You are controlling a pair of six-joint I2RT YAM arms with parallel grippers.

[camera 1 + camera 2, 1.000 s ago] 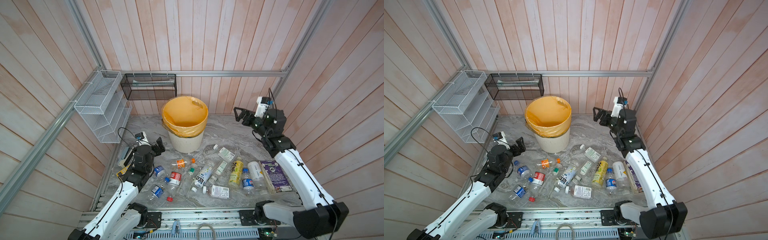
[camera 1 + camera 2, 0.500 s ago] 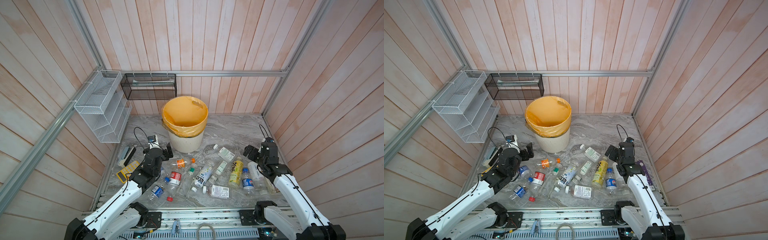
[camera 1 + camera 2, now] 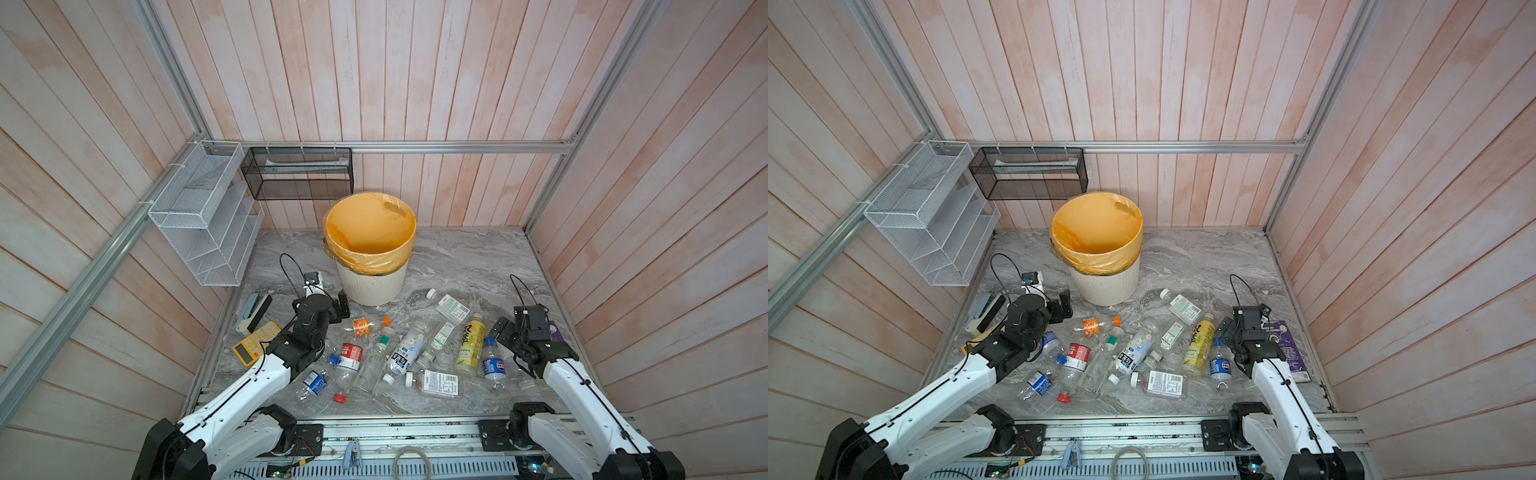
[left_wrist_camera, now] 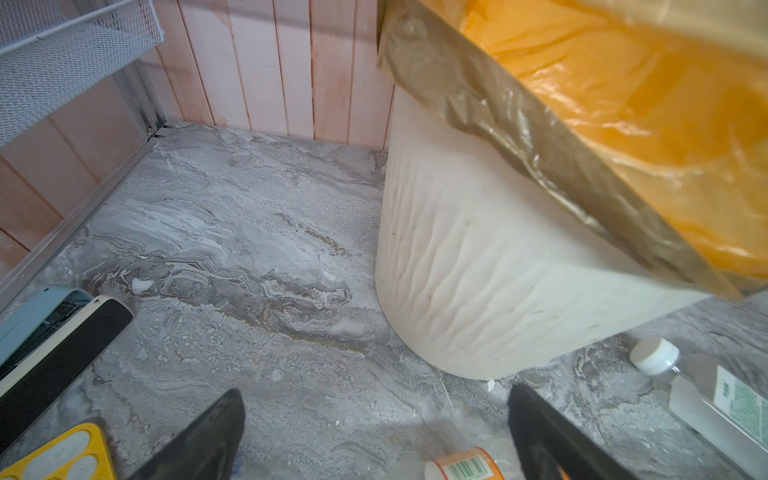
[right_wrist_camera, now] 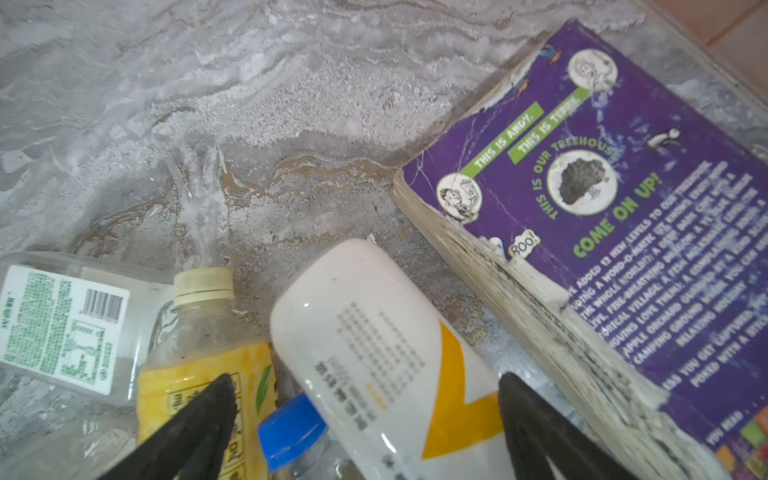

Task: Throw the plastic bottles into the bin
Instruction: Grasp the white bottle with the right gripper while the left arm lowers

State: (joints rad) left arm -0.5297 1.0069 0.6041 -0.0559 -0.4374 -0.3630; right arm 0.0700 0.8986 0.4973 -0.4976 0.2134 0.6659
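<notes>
Both top views are bright and evenly lit, with only a faint, soft shadow at the foot of the bin (image 3: 371, 286) on the pale tabletop (image 3: 457, 257). Wall planks (image 3: 374, 83) far from the bin bow toward the frame edges. In the left wrist view the bin's liner glows, close and soft, and the left hand (image 4: 374, 390) is dark and blurred. In the right wrist view a small glare spot sits on the white bottle (image 5: 374, 332), the book (image 5: 623, 208) print is smeared, and the right hand (image 5: 365, 377) is out of focus.

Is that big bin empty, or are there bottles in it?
Empty, as far as shows: in both top views the bin holds only its orange liner; the near part of its bottom is hidden behind the rim.
</notes>
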